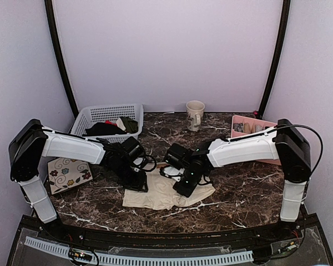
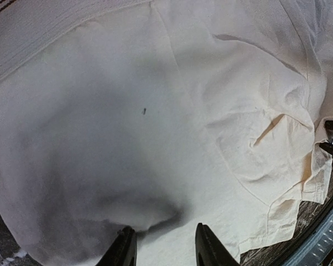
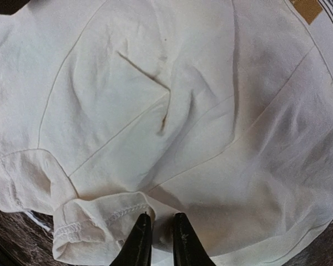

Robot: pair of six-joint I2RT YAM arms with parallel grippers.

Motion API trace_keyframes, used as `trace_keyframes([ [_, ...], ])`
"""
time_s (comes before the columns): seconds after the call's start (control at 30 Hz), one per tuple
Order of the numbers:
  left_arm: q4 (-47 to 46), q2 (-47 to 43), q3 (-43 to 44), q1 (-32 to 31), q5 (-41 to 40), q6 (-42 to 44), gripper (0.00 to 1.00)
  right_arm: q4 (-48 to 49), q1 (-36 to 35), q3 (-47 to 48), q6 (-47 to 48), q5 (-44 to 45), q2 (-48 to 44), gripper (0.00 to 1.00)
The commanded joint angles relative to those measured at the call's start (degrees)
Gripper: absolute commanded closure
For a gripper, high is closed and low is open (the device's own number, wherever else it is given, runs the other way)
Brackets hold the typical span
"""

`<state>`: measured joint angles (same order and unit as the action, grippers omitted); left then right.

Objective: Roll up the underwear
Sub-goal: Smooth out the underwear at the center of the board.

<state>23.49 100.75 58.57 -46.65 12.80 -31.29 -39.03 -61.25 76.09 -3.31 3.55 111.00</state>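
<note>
**Marble table, cream garment flat between two lowered grippers**

Dark brown, white-veined marble tabletop [image 1: 244, 188] carries everything we see, closed in by pale lilac walls. Toward its near middle lies the plain cream-beige soft cloth underwear [image 1: 158, 195]. It is spread flat with a few creases and, in our judgement, no roll has begun. A white plastic lattice basket [image 1: 108, 113] of dark garments sits far left, well apart from it.

We read the two arms as set at opposite sides so that the cloth can be worked evenly across its width. The left gripper [image 2: 164, 231] is down over the garment's left part. Its jaws stand apart, with cloth filling the view under and between them, and we see nothing clamped. The right gripper [image 3: 162, 217] is at the right part, beside a folded-over stitched hem [image 3: 100, 219]. Its jaws are nearly together, leaving only a thin slit, and we cannot tell whether a pinch of cloth sits in it.

From above, the underwear shows mainly on the near side of both grippers, so we judge a roll would run from the far edge toward the near one.
</note>
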Motion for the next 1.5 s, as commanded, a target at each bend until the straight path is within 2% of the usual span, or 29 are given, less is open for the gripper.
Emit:
trace_keyframes([
  [0.0,0.5,1.7,-1.1,0.2,-1.2,-0.2,0.61,-0.2,-0.5,0.3,-0.2,4.1,-1.4,0.92],
  [0.07,1.0,1.6,-1.2,0.2,-1.6,-0.1,0.61,-0.7,-0.5,-0.3,-0.6,5.3,-3.3,1.0],
  [0.37,2.2,1.6,-1.9,0.7,-2.7,0.2,0.63,-2.6,0.1,-9.5,-1.2,8.3,-13.9,1.0],
  [0.57,2.2,1.9,-2.2,1.0,-2.5,0.3,0.64,-2.3,1.2,-16.7,-2.6,8.1,-16.7,1.0],
  [0.7,2.1,1.9,-2.1,1.1,-2.2,0.7,0.65,-2.1,1.5,-17.9,-3.4,6.9,-18.2,0.99],
  [0.77,0.1,1.0,-2.2,1.0,0.0,1.7,0.63,-1.0,1.5,-16.6,-4.0,4.3,-18.8,0.88],
  [0.9,-3.8,-3.2,-1.6,0.0,4.4,4.9,0.52,1.0,2.7,-14.0,-6.8,-3.2,-19.3,0.64],
  [0.97,-3.6,-5.4,-1.1,0.0,4.9,6.1,0.5,2.6,5.5,-14.4,-8.0,-7.8,-22.6,0.49],
  [1.03,-2.7,-8.1,-0.7,0.3,3.7,7.1,0.47,4.5,9.1,-15.3,-9.1,-11.3,-25.4,0.41],
  [1.1,-2.2,-11.1,-0.9,2.0,1.8,6.7,0.47,7.6,13.5,-16.4,-10.2,-13.9,-27.1,0.39],
  [1.23,-0.8,-13.7,-2.1,7.8,-2.9,5.3,0.47,9.2,21.7,-15.2,-10.8,-13.9,-23.3,0.47],
  [1.33,0.3,-11.7,-1.7,10.9,-3.5,6.8,0.47,7.5,25.7,-11.1,-11.4,-12.2,-16.3,0.51],
  [1.47,1.7,-7.1,0.8,14.6,-3.4,9.2,0.5,9.3,29.1,-7.5,-11.2,-12.9,-10.4,0.51],
])
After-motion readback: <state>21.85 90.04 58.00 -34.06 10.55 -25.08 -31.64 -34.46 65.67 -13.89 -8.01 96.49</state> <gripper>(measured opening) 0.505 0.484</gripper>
